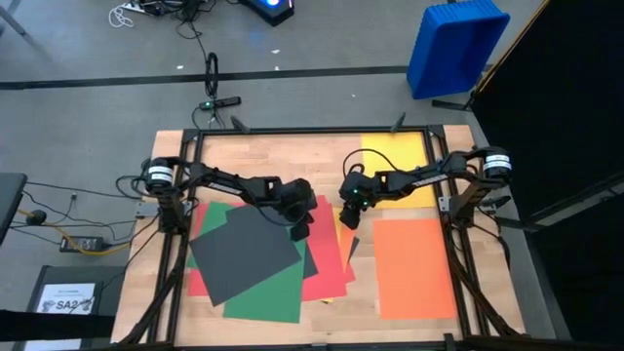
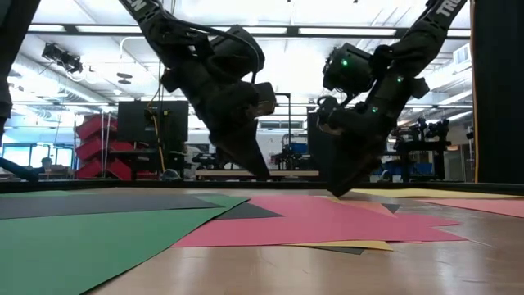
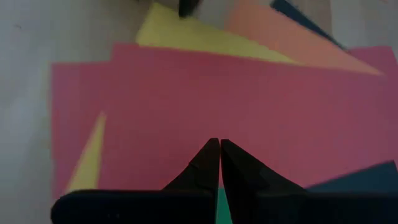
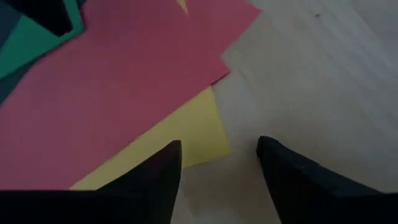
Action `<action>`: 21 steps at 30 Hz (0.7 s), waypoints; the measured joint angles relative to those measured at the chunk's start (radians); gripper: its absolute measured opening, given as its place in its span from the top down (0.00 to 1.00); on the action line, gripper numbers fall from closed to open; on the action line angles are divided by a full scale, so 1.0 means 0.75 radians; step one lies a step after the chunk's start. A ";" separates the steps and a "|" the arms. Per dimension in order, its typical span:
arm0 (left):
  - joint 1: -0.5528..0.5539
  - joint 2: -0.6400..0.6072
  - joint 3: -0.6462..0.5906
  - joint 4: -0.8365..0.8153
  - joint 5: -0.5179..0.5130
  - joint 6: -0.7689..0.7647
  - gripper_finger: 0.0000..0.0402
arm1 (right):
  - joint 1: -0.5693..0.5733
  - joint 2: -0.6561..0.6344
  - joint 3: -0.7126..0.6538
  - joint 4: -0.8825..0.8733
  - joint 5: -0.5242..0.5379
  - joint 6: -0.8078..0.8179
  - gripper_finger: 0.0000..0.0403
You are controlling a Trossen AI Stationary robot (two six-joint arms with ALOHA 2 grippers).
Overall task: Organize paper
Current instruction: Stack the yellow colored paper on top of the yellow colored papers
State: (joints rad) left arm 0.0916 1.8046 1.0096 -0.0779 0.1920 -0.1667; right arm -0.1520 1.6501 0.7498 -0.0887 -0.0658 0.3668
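Observation:
Coloured paper lies spread flat on the wooden table. A dark grey sheet (image 1: 244, 253) is on top of a green sheet (image 1: 268, 297) and a red sheet (image 1: 330, 268). An orange sheet (image 1: 414, 268) and a yellow sheet (image 1: 395, 156) lie apart at the right. My left gripper (image 1: 300, 232) is shut and hangs just above the red sheet (image 3: 205, 93), its tips (image 2: 262, 174) clear of the paper. My right gripper (image 4: 219, 152) is open and low, one finger on each side of the corner of a yellow sheet (image 4: 186, 137) that pokes out from under the red sheet (image 4: 124, 74). My right gripper slants down from the table's right with its fingertips (image 2: 337, 193) close to the table top, at the yellow sheet's corner (image 4: 214, 134). Whether they touch the paper or the wood I cannot tell.
Bare wood (image 4: 323, 74) lies beside the yellow corner, between the red sheet and the orange one. A black frame (image 1: 292, 132) runs around the table. A blue bin (image 1: 456, 44) stands on the floor beyond it, and a white printed sheet (image 1: 66, 297) lies off the table's left.

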 joint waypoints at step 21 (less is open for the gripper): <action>-0.047 0.107 0.004 0.018 0.086 -0.039 1.00 | 0.089 0.123 0.050 0.014 -0.048 0.077 0.52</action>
State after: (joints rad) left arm 0.0566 1.8851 1.0122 -0.0645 0.2565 -0.1959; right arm -0.0855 1.7427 0.7873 -0.0778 -0.1020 0.4244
